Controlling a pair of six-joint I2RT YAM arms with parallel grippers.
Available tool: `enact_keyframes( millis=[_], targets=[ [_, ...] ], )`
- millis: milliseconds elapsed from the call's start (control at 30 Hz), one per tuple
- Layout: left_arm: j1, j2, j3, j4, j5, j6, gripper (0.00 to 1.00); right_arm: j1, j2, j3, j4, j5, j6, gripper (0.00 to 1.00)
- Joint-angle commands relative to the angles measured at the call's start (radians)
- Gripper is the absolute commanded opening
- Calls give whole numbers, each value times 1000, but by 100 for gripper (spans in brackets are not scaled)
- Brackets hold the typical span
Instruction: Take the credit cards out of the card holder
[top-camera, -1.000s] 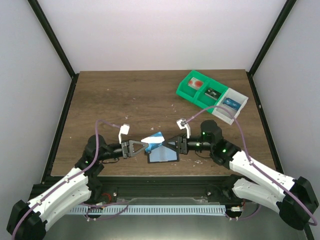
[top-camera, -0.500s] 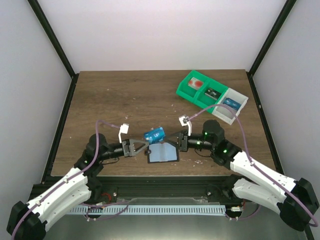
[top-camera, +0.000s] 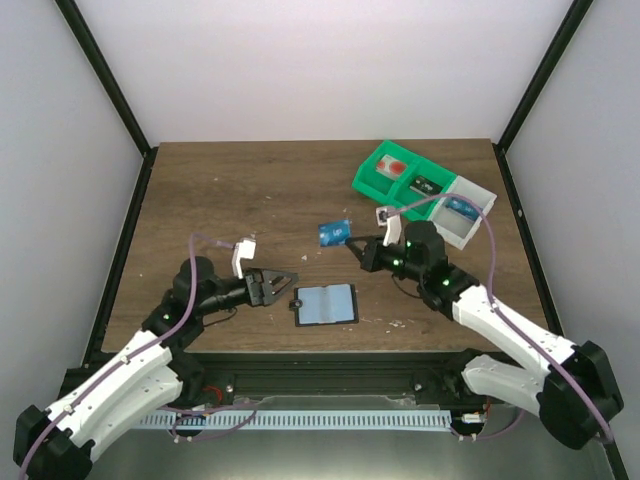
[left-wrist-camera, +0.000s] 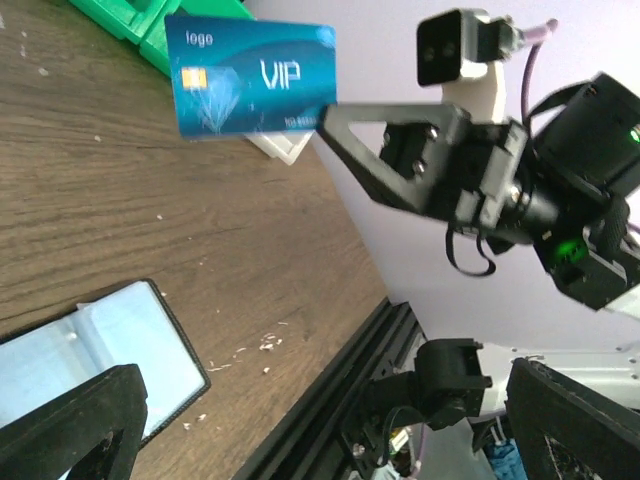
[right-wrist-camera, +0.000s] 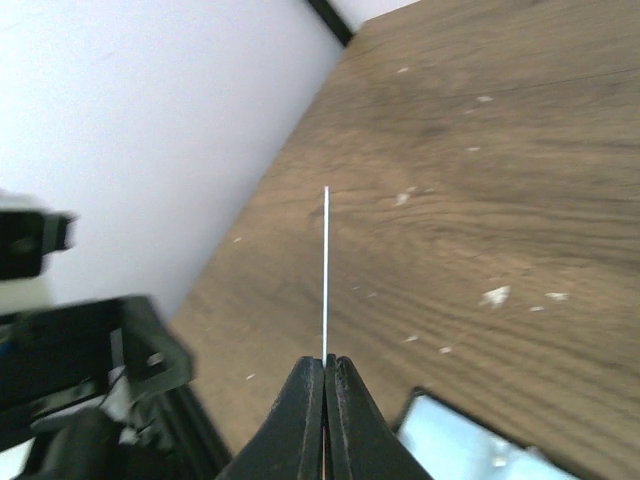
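Top external view, entries by position.

- Card holder (top-camera: 326, 304): lies open and flat, pale blue face up, close to the near edge of the table (top-camera: 220, 190), between the two arms. Bare wood shows on all its sides.
- Left hand (top-camera: 288, 284): jaws spread wide, gripping nothing. It sits just left of the card holder's short edge, apart from it.
- Right hand (top-camera: 352, 244): jaws pinched together on one corner of a blue card (top-camera: 334, 233), held above the wood, behind and right of the card holder and apart from it. The left wrist view shows the card face printed "VIP" and "logo", with a chip. The right wrist view shows the card edge-on, a thin line rising from the closed fingertips (right-wrist-camera: 326, 368).
- Green and white compartment trays (top-camera: 420, 190): set at an angle near the far right corner, well apart from the left hand, small items in the compartments.
- Surface: dark wood grain with scattered pale flecks. Open wood lies across the left half and far centre.
- Surround: black rails (top-camera: 122, 270) along the table sides, black posts at the far corners, and pale walls (top-camera: 320, 70) on three sides.
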Motion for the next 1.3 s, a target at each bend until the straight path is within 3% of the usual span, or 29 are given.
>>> enact_keyframes(
  millis=[0,300,633,900,1267],
  targets=[
    [2,-28,25,-52,-45,76,100,-145,52,81,-40,50,-48,1],
    [2,-59,28,-147,-79,181,100,-454,100,186,-166,99,-60,1],
    [2,-15,41,-191,-70,195,100,-685,200,231,-187,109,-101,1],
    [2,-41,39,-201,-83,188,100,-765,264,276,-230,207,-151,1],
    [2,-58,32,-202,-103,182,100,-862,394,320,-230,129,-166,0]
  ],
)
